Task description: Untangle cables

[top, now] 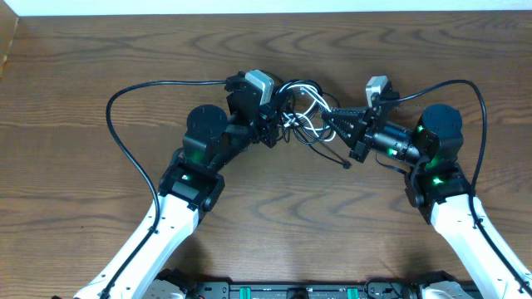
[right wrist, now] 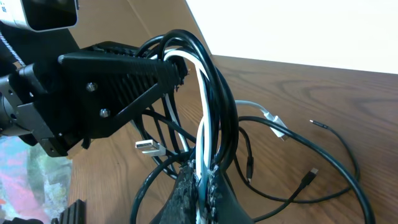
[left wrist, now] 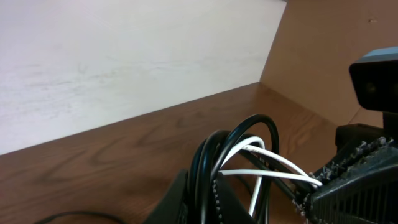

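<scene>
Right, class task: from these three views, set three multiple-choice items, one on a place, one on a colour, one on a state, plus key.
1. Where does the tangle of cables lie relative to the left gripper and the right gripper?
A. between them
B. left of both
C. right of both

2. What colour is the pale cable looped among the black ones?
A. red
B. white
C. yellow

3. How do the right gripper's fingers stand?
A. wide open
B. out of view
C. shut on the cables

1 A, overhead, both grippers meet at the tangle.
2 B, it shows white in both wrist views.
3 C, the right wrist view shows them pinching cables.
</scene>
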